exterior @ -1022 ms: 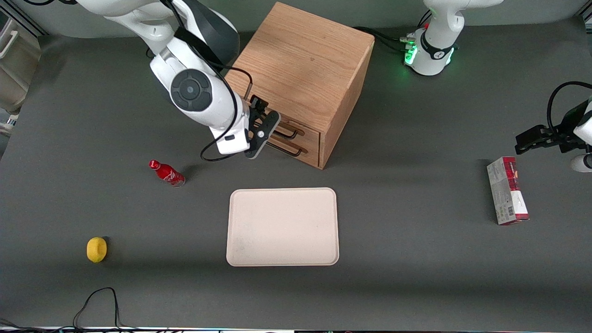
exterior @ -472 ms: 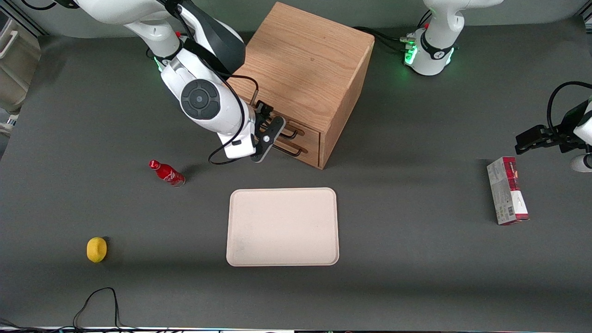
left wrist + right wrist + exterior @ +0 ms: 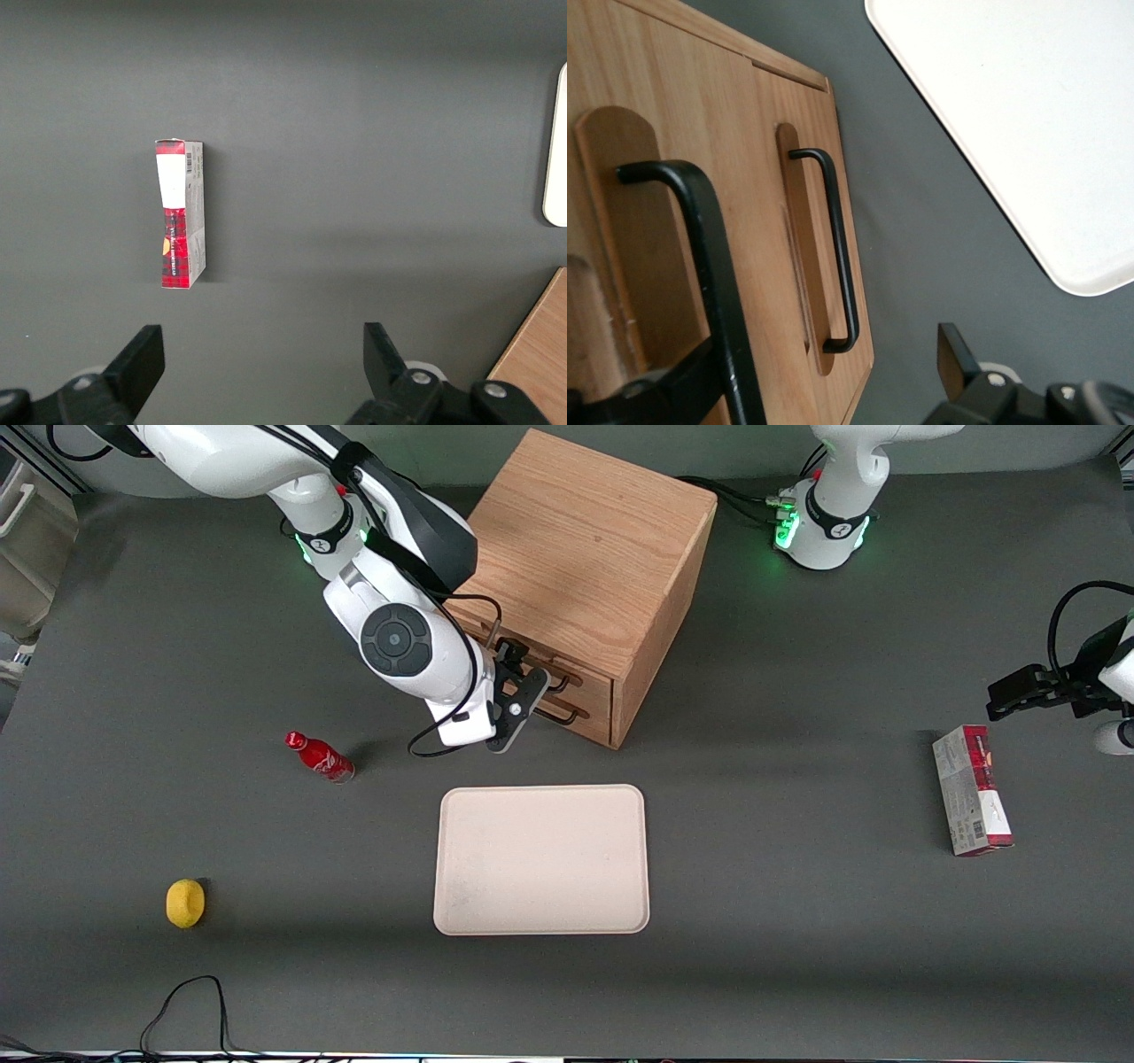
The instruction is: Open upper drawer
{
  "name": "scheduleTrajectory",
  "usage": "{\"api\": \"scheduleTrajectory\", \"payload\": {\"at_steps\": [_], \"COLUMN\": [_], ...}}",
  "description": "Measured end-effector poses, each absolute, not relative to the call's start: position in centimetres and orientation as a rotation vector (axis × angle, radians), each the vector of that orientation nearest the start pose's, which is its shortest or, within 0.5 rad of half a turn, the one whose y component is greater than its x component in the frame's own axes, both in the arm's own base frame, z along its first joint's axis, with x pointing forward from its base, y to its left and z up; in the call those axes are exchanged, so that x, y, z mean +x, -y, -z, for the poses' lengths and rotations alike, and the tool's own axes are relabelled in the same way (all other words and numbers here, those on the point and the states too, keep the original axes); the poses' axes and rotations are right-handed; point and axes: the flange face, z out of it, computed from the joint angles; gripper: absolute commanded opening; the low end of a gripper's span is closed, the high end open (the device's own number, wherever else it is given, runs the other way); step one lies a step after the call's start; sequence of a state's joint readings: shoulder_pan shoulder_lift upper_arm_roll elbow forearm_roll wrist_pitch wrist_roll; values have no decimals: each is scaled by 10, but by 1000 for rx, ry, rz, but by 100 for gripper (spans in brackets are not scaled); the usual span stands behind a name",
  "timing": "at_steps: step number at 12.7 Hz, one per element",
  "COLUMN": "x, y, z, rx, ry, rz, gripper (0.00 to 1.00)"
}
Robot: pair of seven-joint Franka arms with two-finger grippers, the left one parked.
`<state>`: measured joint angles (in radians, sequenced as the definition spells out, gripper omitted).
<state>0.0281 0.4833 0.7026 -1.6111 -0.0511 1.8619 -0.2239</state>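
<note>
**Upper drawer shut, claw spread around its handle**

Upper drawer [image 3: 589, 680] sits at the top of the cabinet's front face, flush with the wood around it, so I cannot see what it holds.

From my console the dark grey table [image 3: 797, 974] fills the front view. The oak cabinet [image 3: 585, 540] stands on it, farther from the front camera than the cream tray [image 3: 540, 859]. The tray lies flat in the middle of the table and shows its pale surface from rim to rim.

The lower drawer [image 3: 592, 719] sits directly under the upper one and is likewise shut, so its inside is hidden too. Each drawer carries a thin black wire handle.

A red and white carton [image 3: 972, 790] lies on its side toward the parked arm's end of the table. A small red bottle [image 3: 321, 755] lies toward the working arm's end. A yellow lemon [image 3: 185, 903] rests nearer the front camera than the bottle.

The gripper [image 3: 523, 684] is right in front of the drawer fronts, at handle height. On the wrist camera I see the gripper [image 3: 806, 372] released, jaws wide apart. The upper drawer's handle [image 3: 700, 266] passes between the fingers, not yet clamped. The lower drawer's handle [image 3: 840, 257] lies just beside.
</note>
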Motion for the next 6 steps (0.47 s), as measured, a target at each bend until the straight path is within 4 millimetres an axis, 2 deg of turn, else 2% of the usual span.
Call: {"api": "scheduleTrajectory", "payload": {"at_steps": [6], "x": [544], "y": [-375], "z": [-389], "rx": [-2638], "ry": [1314], "rz": [-209], "gripper": [100]}}
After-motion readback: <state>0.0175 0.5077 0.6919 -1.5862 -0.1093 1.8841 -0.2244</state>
